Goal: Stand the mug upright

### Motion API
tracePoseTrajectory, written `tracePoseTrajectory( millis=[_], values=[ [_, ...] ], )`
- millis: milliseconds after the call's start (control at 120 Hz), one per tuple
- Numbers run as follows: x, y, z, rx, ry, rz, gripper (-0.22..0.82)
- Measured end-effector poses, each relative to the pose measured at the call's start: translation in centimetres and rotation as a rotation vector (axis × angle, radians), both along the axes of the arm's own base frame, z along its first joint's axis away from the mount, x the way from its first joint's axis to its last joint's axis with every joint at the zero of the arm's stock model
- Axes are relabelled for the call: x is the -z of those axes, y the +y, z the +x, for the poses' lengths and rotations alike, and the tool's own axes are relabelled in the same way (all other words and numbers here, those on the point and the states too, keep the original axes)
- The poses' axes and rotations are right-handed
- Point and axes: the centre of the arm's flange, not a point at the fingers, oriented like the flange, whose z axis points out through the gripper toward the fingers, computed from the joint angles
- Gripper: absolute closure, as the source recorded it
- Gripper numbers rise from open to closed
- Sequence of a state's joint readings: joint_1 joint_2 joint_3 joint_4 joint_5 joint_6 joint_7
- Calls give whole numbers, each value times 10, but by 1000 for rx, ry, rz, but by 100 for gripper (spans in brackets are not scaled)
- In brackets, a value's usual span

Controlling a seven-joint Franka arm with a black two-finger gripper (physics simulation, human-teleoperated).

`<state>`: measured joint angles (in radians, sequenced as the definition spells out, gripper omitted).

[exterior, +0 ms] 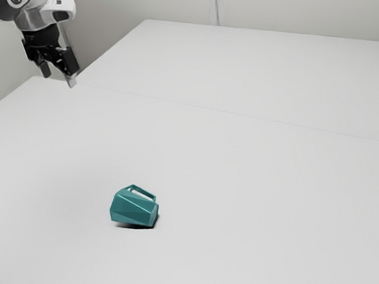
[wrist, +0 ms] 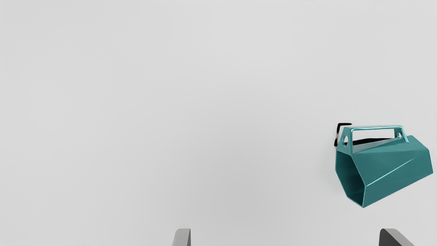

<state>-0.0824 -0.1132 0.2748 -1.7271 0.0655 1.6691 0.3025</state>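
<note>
Exterior view: the teal faceted mug (exterior: 134, 211) lies on its side on the white tabletop (exterior: 251, 204), handle (exterior: 144, 192) uppermost, well apart from the raised end effector (exterior: 59, 75). Its fingers stand wide apart, gripping nothing.

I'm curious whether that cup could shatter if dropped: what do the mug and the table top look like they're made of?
The mug could be glazed ceramic, plastic or painted metal: smooth teal with thin walls and bright lines along its edges. The table seems laminate or painted board, matt and plain white, with no grain.
</note>
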Motion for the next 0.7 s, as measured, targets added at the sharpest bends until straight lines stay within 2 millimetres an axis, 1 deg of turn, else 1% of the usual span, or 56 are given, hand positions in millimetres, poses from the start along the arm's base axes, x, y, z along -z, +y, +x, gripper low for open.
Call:
tracePoseTrajectory(
  millis=[175, 300, 342, 408, 542, 700],
  values=[
    [5, -4, -2, -46, 9, -8, 0],
    [2, -9, -9, -70, 18, -21, 0],
    [6, -11, -11, -76, 30, -26, 0],
    [21, -14, -18, -92, 60, -67, 0],
    [54, -10, -32, -159, 116, -202, 0],
    [108, 10, -51, -251, 199, -379, 0]
  ],
)
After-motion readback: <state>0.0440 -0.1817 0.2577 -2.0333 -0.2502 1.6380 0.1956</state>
